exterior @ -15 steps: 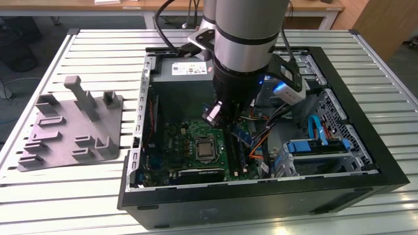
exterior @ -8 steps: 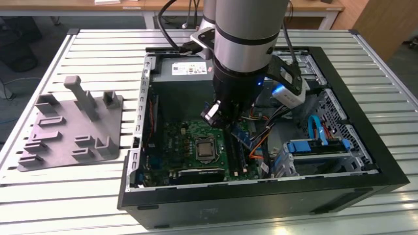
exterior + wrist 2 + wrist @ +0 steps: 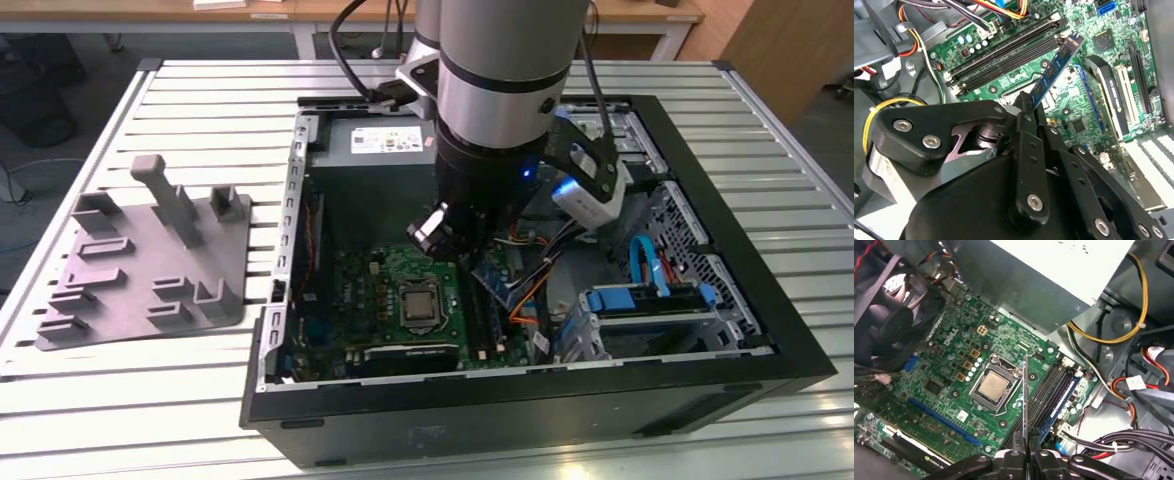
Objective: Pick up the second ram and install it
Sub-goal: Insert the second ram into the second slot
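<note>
The second ram [image 3: 1056,65], a thin flat blue-green circuit-board stick with black chips, shows edge-on in the first wrist view [image 3: 1025,400]. The black fingers [image 3: 1015,456] of the gripper [image 3: 1026,454] are clamped on one end of it. It hangs over the green motherboard [image 3: 949,390] to one side of the square silver processor [image 3: 991,386], above the long black memory slots [image 3: 1051,390], not seated in one. Past the slots from the processor lie yellow, red and black cables [image 3: 1124,337]. A black fan [image 3: 889,325] sits on the processor's other side. Well away from the processor, outside the black case [image 3: 534,400], a grey moulded tray [image 3: 147,260] rests on the slatted worktop [image 3: 200,110].
</note>
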You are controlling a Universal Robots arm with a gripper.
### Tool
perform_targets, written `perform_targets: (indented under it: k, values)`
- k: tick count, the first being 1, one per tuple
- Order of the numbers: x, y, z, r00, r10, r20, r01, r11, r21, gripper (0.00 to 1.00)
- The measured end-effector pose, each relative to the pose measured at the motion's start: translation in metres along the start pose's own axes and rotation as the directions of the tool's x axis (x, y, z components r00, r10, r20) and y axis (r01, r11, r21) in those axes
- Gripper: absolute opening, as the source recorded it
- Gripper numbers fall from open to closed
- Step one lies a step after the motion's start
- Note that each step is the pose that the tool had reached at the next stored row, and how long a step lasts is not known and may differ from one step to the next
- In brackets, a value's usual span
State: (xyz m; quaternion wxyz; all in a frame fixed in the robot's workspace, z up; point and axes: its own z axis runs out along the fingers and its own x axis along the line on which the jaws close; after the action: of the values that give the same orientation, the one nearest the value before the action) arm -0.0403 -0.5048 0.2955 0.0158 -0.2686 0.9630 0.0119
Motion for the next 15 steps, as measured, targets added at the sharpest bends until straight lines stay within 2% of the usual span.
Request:
perform_targets:
  k: [8,15]
  values:
    - [0.0000,0.0000,0.0005,0.9963,0.086,0.0014,-0.086,0.9963,0.0031,0.14]
    - [0.0000,0.0000,0.0009,0.9868,0.162,0.0028,-0.162,0.9868,0.0058,0.14]
